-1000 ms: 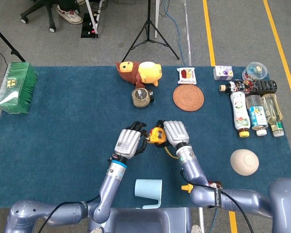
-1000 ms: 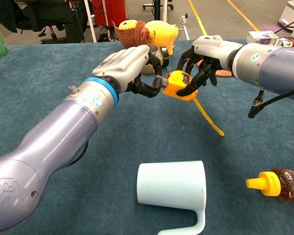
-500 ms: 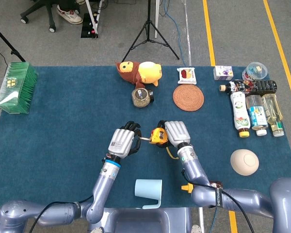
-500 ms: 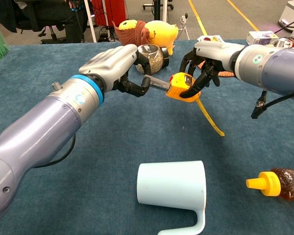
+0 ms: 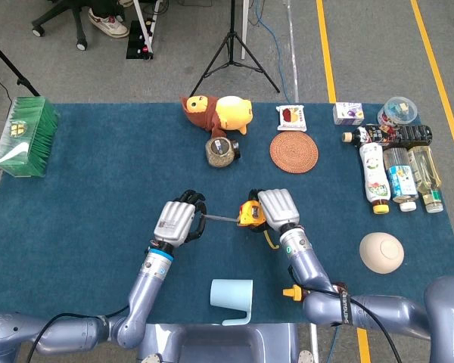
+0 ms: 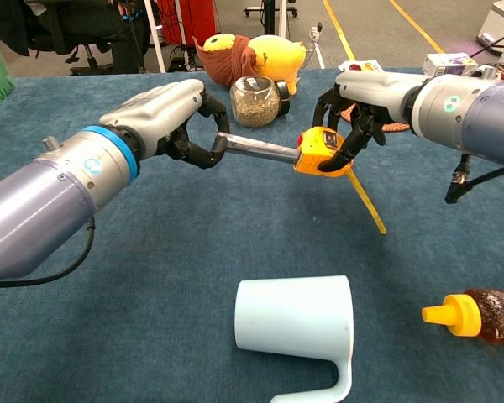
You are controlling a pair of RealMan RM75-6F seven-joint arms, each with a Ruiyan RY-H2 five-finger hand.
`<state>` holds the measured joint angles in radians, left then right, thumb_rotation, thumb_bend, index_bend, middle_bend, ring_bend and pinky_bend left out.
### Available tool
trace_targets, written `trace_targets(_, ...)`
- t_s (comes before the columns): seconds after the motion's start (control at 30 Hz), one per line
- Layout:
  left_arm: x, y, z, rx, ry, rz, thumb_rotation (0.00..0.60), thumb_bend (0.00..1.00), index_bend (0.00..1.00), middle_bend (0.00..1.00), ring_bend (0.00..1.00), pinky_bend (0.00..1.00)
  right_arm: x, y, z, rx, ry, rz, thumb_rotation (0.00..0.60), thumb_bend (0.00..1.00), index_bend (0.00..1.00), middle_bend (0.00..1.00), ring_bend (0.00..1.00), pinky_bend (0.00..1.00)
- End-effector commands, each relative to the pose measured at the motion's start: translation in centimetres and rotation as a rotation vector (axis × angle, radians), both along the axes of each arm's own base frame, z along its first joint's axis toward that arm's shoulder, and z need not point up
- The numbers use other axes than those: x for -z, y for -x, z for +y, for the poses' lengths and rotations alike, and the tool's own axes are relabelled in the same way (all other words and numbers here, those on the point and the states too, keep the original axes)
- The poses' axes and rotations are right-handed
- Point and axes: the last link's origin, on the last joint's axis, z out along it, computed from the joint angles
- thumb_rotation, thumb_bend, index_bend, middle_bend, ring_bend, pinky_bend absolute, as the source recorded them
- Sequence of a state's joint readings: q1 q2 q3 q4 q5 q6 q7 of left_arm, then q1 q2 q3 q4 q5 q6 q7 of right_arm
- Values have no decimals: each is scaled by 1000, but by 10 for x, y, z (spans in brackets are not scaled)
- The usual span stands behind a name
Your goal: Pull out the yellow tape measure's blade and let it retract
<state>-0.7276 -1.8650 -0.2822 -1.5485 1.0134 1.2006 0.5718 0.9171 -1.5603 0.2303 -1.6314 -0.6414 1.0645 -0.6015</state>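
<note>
The yellow tape measure case [image 6: 322, 151] is gripped in the curled fingers of the right hand [image 6: 353, 113], held above the blue carpeted tabletop [image 6: 193, 243]; its yellow wrist strap [image 6: 368, 202] is seen hanging down below that hand. The silver blade [image 6: 260, 149] is drawn out of the case toward the left hand [image 6: 172, 113], and its end is pinched in the closed dark fingertips [image 6: 208, 151] of that hand; the blade is stretched nearly level between the two hands, which are held well apart. From above, the case [image 5: 249, 214] is seen just left of the right hand [image 5: 278, 209], with the blade [image 5: 221, 218] running across to the left hand [image 5: 177, 221]. A pale blue plastic mug [image 6: 296, 327] is laid on its side on the tabletop, nearer the robot than both hands; a glass jar of grain [image 6: 255, 101] and a yellow plush toy [image 6: 256, 52] are set beyond the hands; a yellow-capped squeeze bottle [image 6: 475, 315] is laid below and right of the right hand.
</note>
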Motion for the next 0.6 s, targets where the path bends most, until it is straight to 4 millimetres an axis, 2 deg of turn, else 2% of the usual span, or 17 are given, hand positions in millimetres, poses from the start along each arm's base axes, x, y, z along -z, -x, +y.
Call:
trace_targets(0.03, -6, 8, -1, -14, 10, -6, 600, 547, 565, 281, 161, 392, -2, 1, 2, -20, -2, 22, 515, 257, 596, 563, 631, 649)
trace_targets(0.2, -22, 23, -5, -23, 15, -8, 599, 545, 565, 282, 161, 390, -5, 4, 7, -57, 0, 62, 513, 259, 596, 563, 633, 649)
trace_targets(0.6, -46, 40, -12, -23, 19, -6, 598, 543, 565, 281, 161, 389, -11, 10, 10, -62, 6, 73, 514, 256, 598, 565, 635, 649)
